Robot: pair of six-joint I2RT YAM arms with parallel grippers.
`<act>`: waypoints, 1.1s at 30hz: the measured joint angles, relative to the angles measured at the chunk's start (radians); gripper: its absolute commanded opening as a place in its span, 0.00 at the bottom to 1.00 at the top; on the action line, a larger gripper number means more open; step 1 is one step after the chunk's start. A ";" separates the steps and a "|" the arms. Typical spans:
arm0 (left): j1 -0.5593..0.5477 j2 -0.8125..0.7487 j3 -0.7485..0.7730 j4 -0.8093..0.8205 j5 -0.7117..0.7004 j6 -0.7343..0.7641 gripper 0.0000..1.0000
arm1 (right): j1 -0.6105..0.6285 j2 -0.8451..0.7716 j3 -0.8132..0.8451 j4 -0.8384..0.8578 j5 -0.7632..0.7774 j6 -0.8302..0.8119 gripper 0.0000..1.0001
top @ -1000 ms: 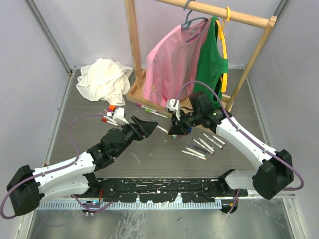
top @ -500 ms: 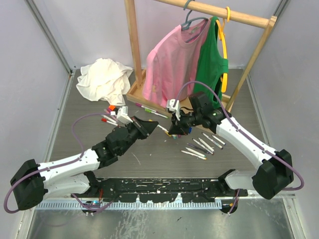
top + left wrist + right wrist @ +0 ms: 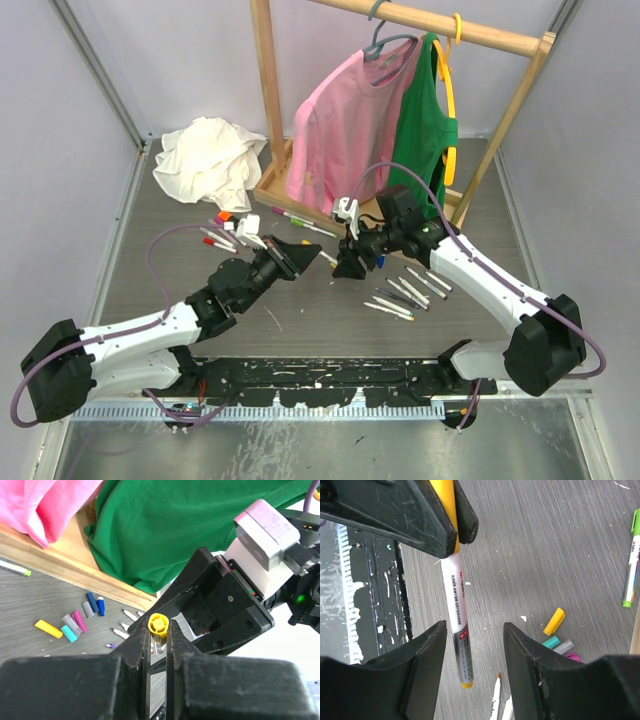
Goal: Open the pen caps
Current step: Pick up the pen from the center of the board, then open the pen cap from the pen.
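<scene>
A white pen [image 3: 457,625] with a yellow end hangs in the air between the two arms. Its yellow cap [image 3: 158,625] is pinched between the fingers of my left gripper [image 3: 159,631], which is shut on it. My right gripper [image 3: 472,650] is open, its fingers on either side of the pen's barrel with gaps on both sides. In the top view the left gripper [image 3: 316,257] and right gripper [image 3: 345,266] meet tip to tip above the table's middle. Several loose pen caps lie on the table: yellow [image 3: 554,621], teal [image 3: 550,642], pink [image 3: 79,621], blue [image 3: 92,601].
Several uncapped pens [image 3: 405,293] lie right of centre and several capped pens [image 3: 220,236] left of centre. A green-capped pen [image 3: 631,565] lies near the wooden rack base [image 3: 272,188]. A pink shirt [image 3: 345,120] and a green shirt [image 3: 425,125] hang on the rack. A white cloth [image 3: 208,160] is at back left.
My left gripper moved up to the pen and shut on its yellow cap. The right gripper then opened, letting go of the barrel, and shifted slightly toward the near side.
</scene>
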 measured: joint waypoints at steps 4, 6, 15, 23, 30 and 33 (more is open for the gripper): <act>0.000 0.005 0.000 0.032 0.015 0.029 0.00 | 0.000 0.002 -0.003 0.013 -0.007 0.021 0.43; 0.000 0.011 0.000 0.047 0.022 0.046 0.00 | 0.000 0.002 -0.003 0.018 -0.012 0.029 0.29; 0.005 -0.001 -0.003 0.072 -0.014 0.137 0.00 | 0.006 0.002 -0.004 0.028 -0.055 -0.004 0.01; 0.281 -0.127 0.036 0.076 -0.019 0.158 0.00 | -0.002 0.045 0.021 0.021 -0.034 -0.039 0.01; 0.389 -0.258 0.080 0.060 -0.022 0.149 0.00 | 0.000 0.040 0.017 -0.083 -0.008 -0.115 0.01; 0.389 -0.337 0.024 0.030 0.025 0.137 0.00 | 0.000 0.006 0.000 -0.170 0.038 -0.210 0.02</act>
